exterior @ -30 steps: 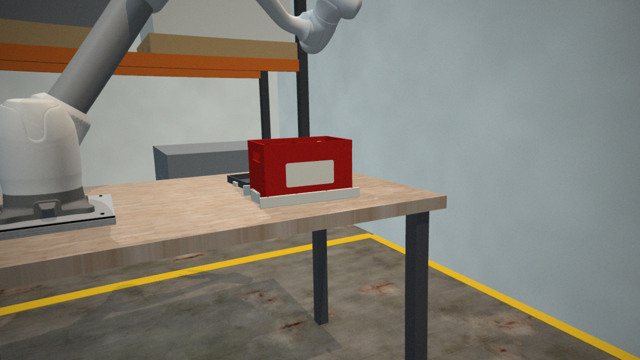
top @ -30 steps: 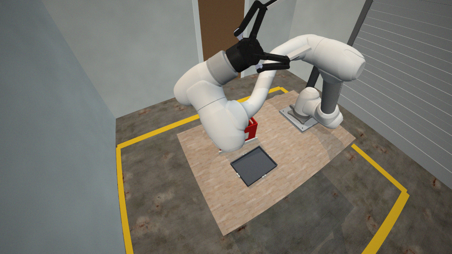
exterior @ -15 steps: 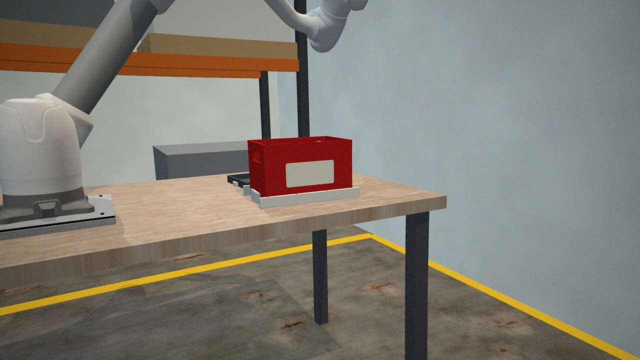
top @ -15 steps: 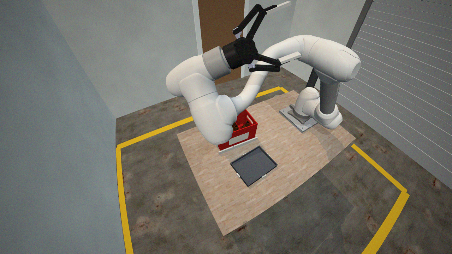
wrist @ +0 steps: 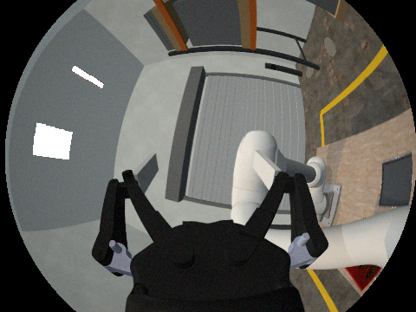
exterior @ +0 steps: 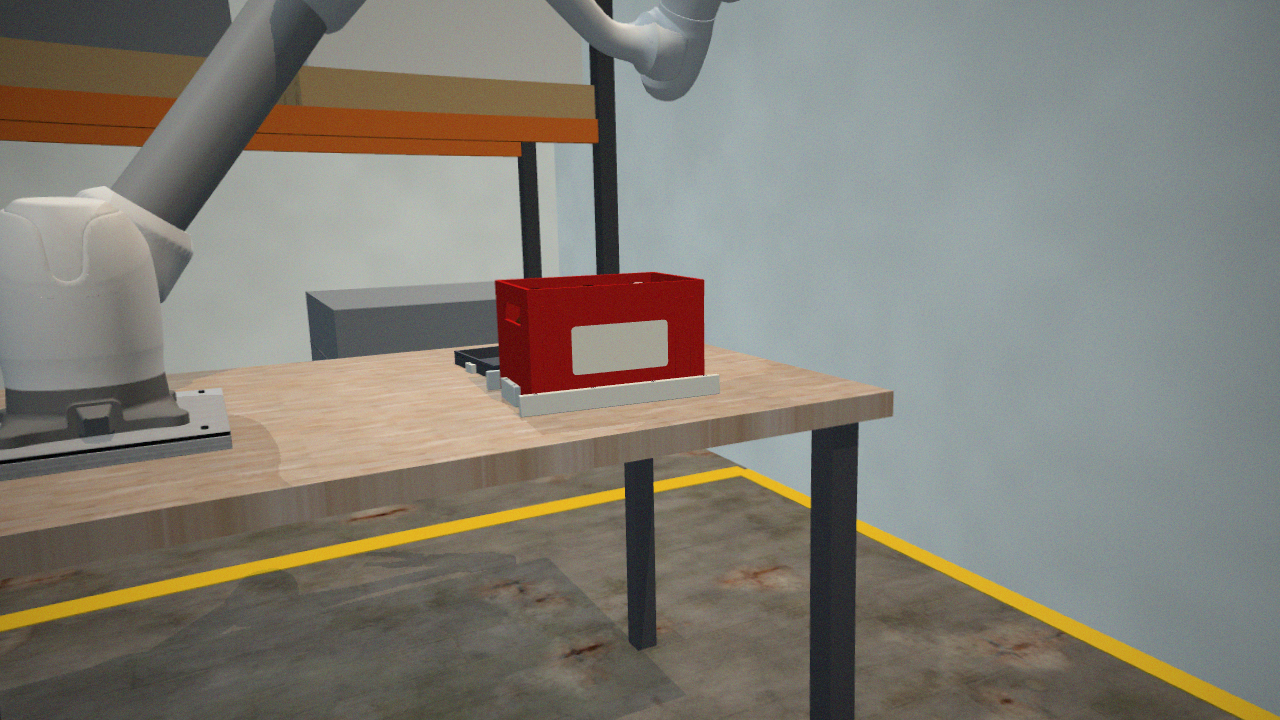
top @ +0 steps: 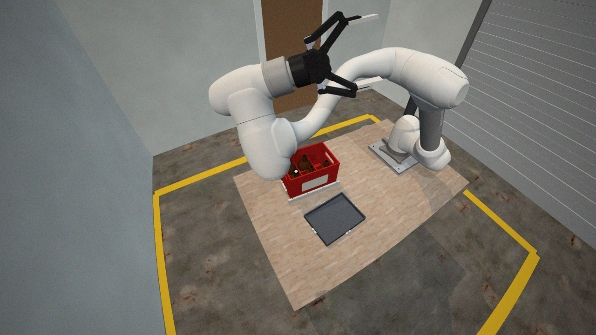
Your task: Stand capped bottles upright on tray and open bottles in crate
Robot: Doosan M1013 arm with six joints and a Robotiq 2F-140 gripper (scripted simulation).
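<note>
The red crate [top: 314, 168] stands on the wooden table and holds several brown bottles; one at the near left has a white cap [top: 295, 171], the others look open. The arm's elbow hides part of the crate. The crate also shows from the side in the exterior view [exterior: 601, 333], where its bottles are hidden. The dark grey tray [top: 334, 218] lies empty in front of the crate, and it shows at the right edge of the wrist view [wrist: 398, 180]. My gripper [top: 369, 50] is open and empty, high above the table, pointing sideways toward the far wall; its fingers show in the wrist view [wrist: 211, 191].
The robot base [top: 410, 145] is bolted at the table's far right corner. A grey box [exterior: 398, 317] and an orange shelf rack [exterior: 295, 107] stand behind the table. Yellow floor lines ring the table.
</note>
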